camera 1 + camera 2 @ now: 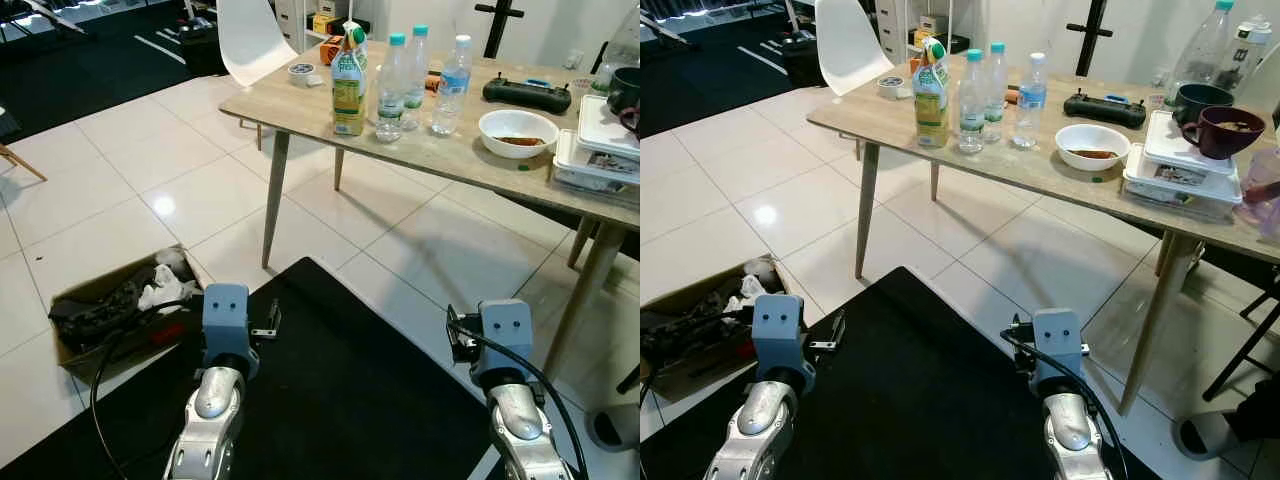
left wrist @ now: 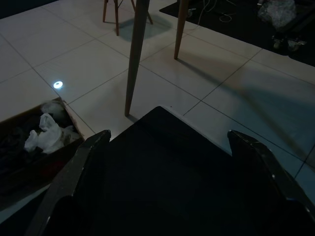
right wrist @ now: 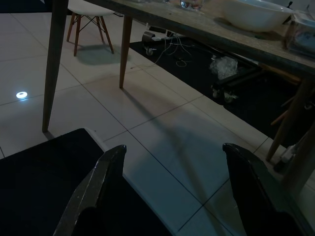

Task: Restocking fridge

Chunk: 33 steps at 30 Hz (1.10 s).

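On the wooden table [image 1: 300, 105] stands a juice bottle [image 1: 348, 85] with a yellow-green label and a green cap. Right beside it are three clear water bottles [image 1: 391, 90], two with blue caps and one with a white cap. My left arm [image 1: 225, 325] and right arm [image 1: 503, 340] are held low over a black mat, well short of the table. The left gripper [image 2: 168, 133] is open above the mat's edge, with nothing between its fingers. The right gripper [image 3: 173, 147] is open over the white tiles near the table legs, also holding nothing.
A white bowl [image 1: 518, 132], a black controller [image 1: 527, 94], stacked food trays [image 1: 600, 150] and a maroon mug [image 1: 1223, 130] share the table. An open cardboard box of clutter [image 1: 120, 305] sits on the floor at my left. A white chair [image 1: 250, 40] stands behind the table.
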{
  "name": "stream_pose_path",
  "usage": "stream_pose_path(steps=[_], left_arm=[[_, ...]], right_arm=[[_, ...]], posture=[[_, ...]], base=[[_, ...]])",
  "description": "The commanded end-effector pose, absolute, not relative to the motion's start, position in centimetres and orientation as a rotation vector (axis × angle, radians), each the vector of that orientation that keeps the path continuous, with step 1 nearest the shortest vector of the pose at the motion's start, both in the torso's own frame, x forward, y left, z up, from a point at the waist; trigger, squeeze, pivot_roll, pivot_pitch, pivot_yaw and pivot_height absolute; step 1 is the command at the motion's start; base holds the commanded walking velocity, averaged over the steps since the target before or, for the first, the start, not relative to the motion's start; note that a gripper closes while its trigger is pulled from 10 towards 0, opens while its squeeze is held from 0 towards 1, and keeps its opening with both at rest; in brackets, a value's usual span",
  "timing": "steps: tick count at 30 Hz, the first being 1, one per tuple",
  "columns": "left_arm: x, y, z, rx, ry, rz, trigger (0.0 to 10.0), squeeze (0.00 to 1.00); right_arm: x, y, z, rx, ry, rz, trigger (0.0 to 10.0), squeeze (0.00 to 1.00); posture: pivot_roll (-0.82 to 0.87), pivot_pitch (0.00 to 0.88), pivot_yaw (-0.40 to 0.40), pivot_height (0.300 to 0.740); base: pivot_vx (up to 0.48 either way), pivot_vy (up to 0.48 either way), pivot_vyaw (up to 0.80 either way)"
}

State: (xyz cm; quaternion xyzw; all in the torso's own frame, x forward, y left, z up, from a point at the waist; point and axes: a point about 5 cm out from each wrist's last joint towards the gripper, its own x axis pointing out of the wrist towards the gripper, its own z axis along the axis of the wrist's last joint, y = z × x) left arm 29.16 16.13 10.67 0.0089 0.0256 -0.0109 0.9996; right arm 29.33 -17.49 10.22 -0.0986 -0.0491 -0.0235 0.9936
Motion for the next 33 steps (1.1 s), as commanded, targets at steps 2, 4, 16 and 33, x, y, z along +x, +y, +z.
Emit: stream_pose_path(steps=[2,4,16,33], left_arm=[[28.98,16.76,10.23,0.041,0.073,-0.003,10.0,0.0],[29.05,16.76,10.28,0.042,0.071,-0.002,10.0,0.0],[29.24,16.79,10.4,0.047,0.066,0.003,10.0,0.0],[29.34,16.77,10.53,0.05,0.063,-0.002,10.0,0.0]], right_arm=[[29.16,-17.53,9.98,-0.193,-0.085,-0.053,10.0,0.0],[29.17,-17.49,9.99,-0.192,-0.086,-0.051,10.0,0.0],[29.13,-17.48,9.86,-0.194,-0.077,-0.05,10.0,0.0],[29.14,-17.56,9.69,-0.171,-0.07,-0.063,10.0,0.0]], posture=[[-0.11,0.18,0.055,0.707],[-0.12,0.18,0.055,0.707],[-0.11,0.182,0.055,0.707],[-0.11,0.182,0.062,0.707]], base=[[0.0,0.0,0.0],[0.364,0.0,0.0],[0.455,0.0,0.0],[0.48,0.0,-0.38]])
